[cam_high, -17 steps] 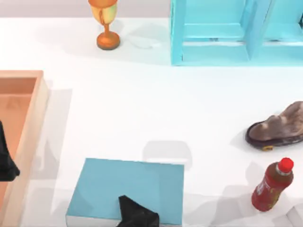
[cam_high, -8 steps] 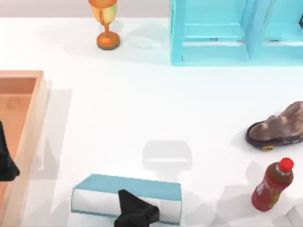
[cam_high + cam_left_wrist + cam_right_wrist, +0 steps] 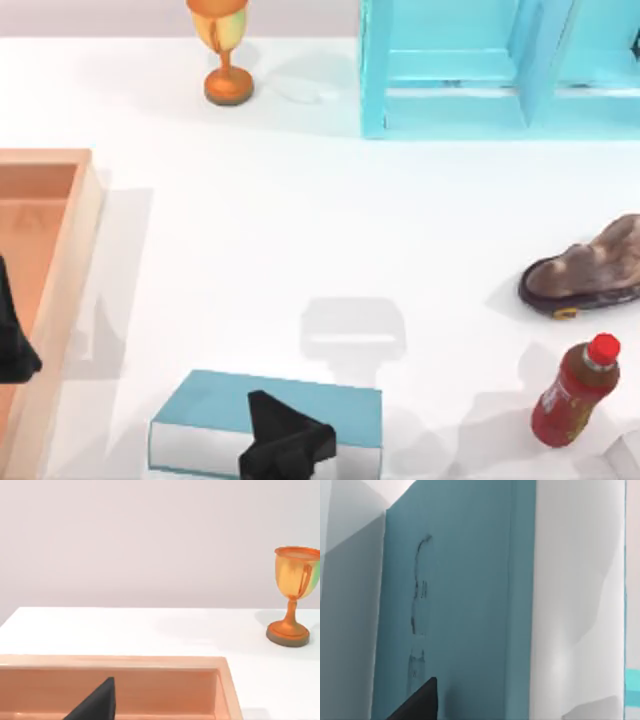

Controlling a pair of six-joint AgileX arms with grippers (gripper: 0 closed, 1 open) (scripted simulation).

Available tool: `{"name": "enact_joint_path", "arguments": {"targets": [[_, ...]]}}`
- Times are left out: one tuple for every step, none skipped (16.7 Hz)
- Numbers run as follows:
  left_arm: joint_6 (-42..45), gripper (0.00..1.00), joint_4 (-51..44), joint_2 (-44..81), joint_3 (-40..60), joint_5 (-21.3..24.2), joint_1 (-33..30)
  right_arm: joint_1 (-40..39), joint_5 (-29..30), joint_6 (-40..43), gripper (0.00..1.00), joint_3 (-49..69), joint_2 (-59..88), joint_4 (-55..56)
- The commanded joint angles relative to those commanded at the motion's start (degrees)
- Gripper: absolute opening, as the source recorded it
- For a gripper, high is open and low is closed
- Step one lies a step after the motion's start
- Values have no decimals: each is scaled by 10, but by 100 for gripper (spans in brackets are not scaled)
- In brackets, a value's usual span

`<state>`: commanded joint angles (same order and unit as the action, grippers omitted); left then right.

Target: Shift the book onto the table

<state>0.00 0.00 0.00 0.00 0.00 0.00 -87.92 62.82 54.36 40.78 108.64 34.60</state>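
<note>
The book, a thick light-blue hardcover with white page edges, is at the front middle of the white table. It is tilted, so both its cover and its page edge face the top camera. My right gripper is shut on its near edge. The right wrist view looks close along the blue cover, with one black fingertip against it. My left gripper is parked over the wooden tray at the left edge.
A gold trophy stands at the back left, and a cyan shelf unit at the back right. At the right are a brown shoe and a red bottle. The tray rim and the trophy appear in the left wrist view.
The book went from lying flat to tilted steeply with its page edge showing, then tipped back slightly. My right gripper stayed on it. The left arm has not moved.
</note>
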Motion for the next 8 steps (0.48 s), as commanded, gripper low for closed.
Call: {"name": "enact_joint_path", "arguments": {"targets": [[0,100,0,0,0,0,0,0,0,0,100,-1,1,0],[0,100,0,0,0,0,0,-1,0,-1,100,0,1,-1],[0,100,0,0,0,0,0,-5,2,-6,100,1,3,-7],[0,100,0,0,0,0,0,-12,7,-17,100,4,6,-20],[0,100,0,0,0,0,0,-23,12,-32,100,9,12,-38],[0,100,0,0,0,0,0,-38,19,-52,100,16,18,-62],[0,100,0,0,0,0,0,-54,27,-77,100,25,25,-92],[0,100,0,0,0,0,0,-73,35,-108,100,36,33,-128]]}}
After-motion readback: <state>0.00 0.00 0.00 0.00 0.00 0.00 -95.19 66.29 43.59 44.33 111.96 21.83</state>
